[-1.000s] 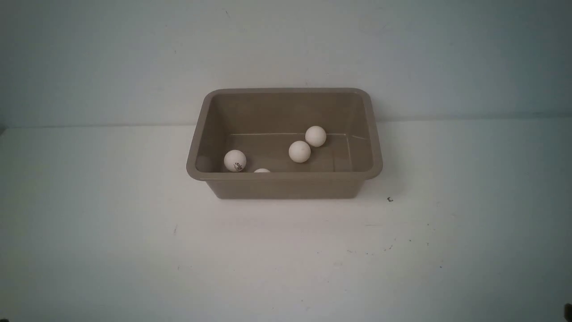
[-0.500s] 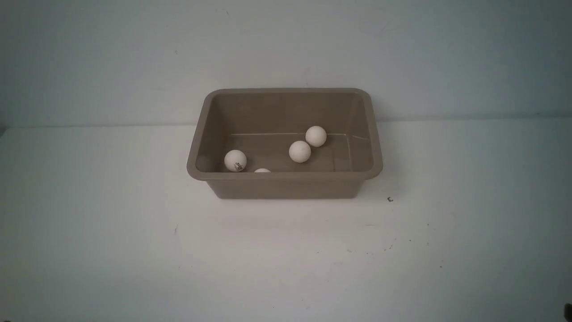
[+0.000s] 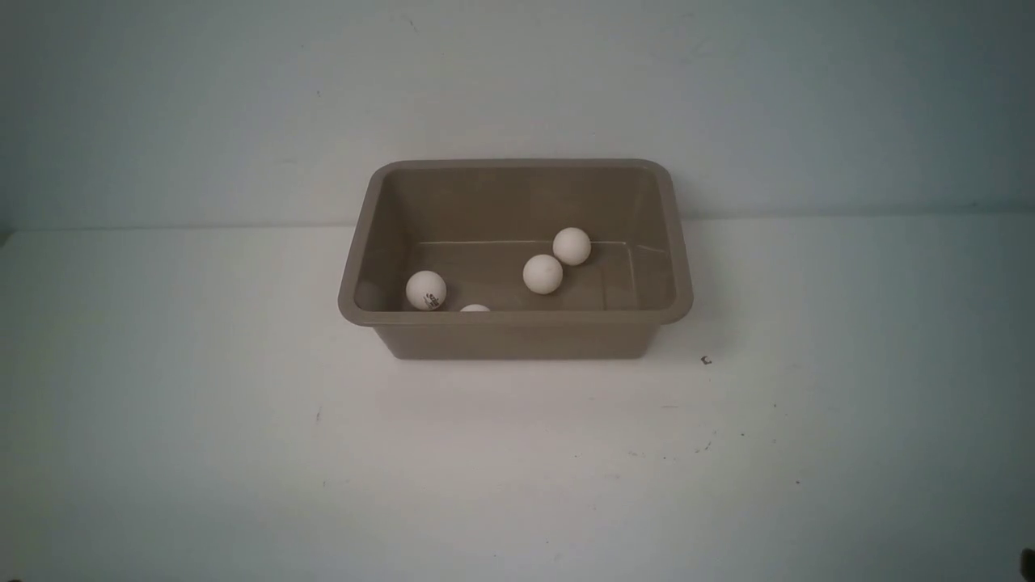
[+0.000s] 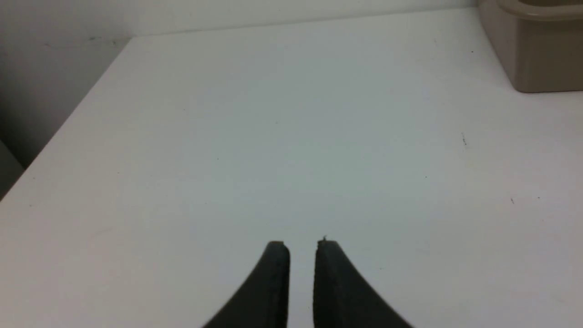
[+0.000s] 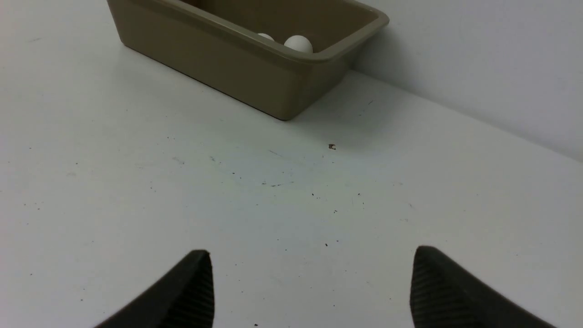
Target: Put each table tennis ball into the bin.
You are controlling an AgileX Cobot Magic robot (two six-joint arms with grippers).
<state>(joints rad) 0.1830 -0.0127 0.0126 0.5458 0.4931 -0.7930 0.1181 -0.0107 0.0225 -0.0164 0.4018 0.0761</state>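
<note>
Balls, whereabouts: All four table tennis balls (image 3: 542, 274) lay down inside the bin (image 3: 517, 318), and none showed out on the table (image 3: 242, 453).
Balls, layout: Two sat side by side on the mid-floor towards the far wall, touching or all but. The logo ball (image 3: 425, 290) was near the bin's left wall. The fourth ball (image 3: 475, 308) only peeked over the near rim.
Bin: It stood upright on the table, close to the back wall, with both arms well apart from it.
Handling, as judged: The balls looked light, hollow and stiff-shelled, with a smooth skin, so they would likely roll at a touch and squirt out of a hard pinch.
Where to grip, as judged: Across the widest part, one pad on each side, with a gentle squeeze. A ball tucked against a sloping wall would leave little room for a finger.
Left gripper (image 4: 301, 243): The fingers were drawn nearly together with only a slim gap between the tips. Nothing was held, and there was only bare table beyond the tips. Only a corner of the bin showed in its wrist view.
Right gripper (image 5: 313, 253): It was spread wide and empty, touching nothing. There was only speckled table beyond the tips, and the bin lay ahead, well apart.
Progress, as judged: With every ball in, the job looked complete, and neither tool had anything left to fetch.
</note>
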